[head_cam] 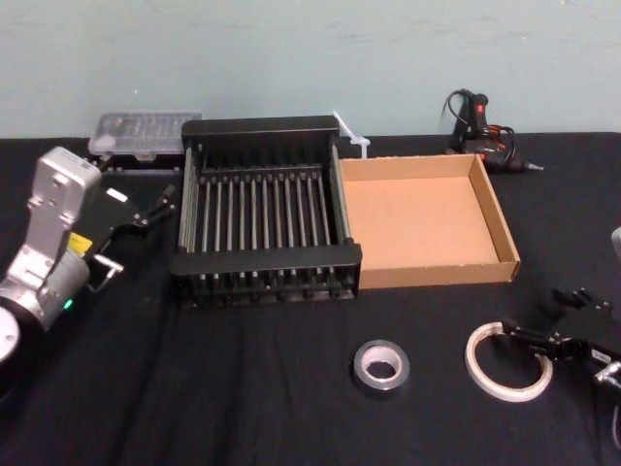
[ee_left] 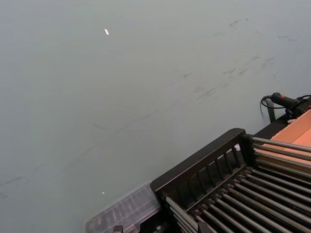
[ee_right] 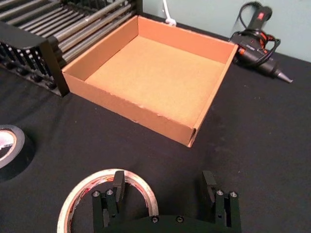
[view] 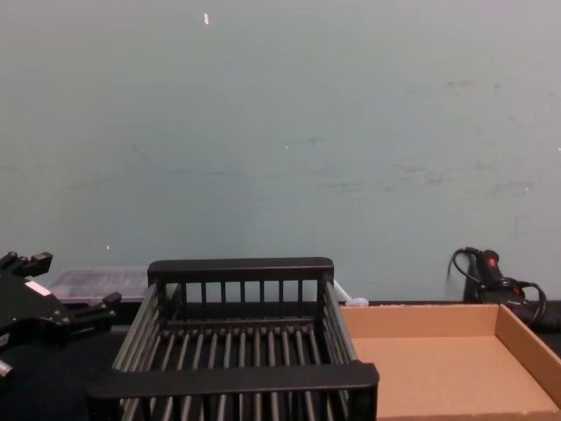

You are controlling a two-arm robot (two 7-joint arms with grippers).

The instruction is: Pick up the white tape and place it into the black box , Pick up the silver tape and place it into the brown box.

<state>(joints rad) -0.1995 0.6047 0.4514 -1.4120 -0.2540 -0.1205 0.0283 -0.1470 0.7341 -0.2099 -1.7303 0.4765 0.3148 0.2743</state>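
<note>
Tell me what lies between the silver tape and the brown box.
Only bare black table separates the silver tape and the brown box, seen in the head view.

Table [head_cam: 243,398]: black box [head_cam: 262,260], brown box [head_cam: 437,274], tapes [head_cam: 398,375]

Workshop or lab bench, I reckon: my table [head_cam: 223,388] under black cloth, scuffed bare wall [view: 280,132], corded hand tool [head_cam: 482,131], clear parts case [head_cam: 144,133].
</note>
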